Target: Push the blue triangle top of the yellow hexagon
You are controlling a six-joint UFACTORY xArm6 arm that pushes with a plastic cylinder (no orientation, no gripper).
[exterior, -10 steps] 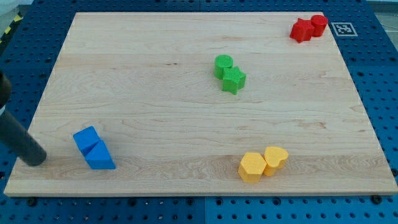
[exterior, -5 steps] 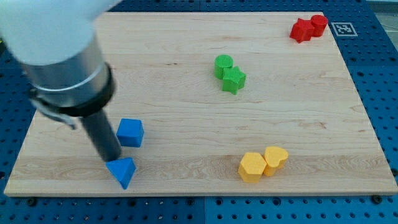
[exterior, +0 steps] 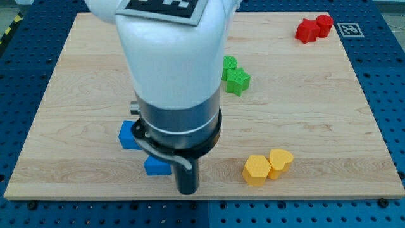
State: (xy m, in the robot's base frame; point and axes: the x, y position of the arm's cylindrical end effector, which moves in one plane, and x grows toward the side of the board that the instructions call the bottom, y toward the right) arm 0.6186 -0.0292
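My tip rests on the board near the view's bottom edge, just right of the blue triangle, which the arm partly hides. The yellow hexagon and a yellow heart sit side by side, touching, to the right of my tip, with a gap of bare wood between. A blue cube lies up and left of the triangle, half hidden behind the arm's body.
A green cylinder and a green star sit near the board's middle, partly behind the arm. Two red blocks sit at the top right corner. The board's bottom edge is close below my tip.
The arm has swung right. The blue triangle has slid right along the bottom, away from the blue cube. My tip is now on the triangle's right instead of its upper left.
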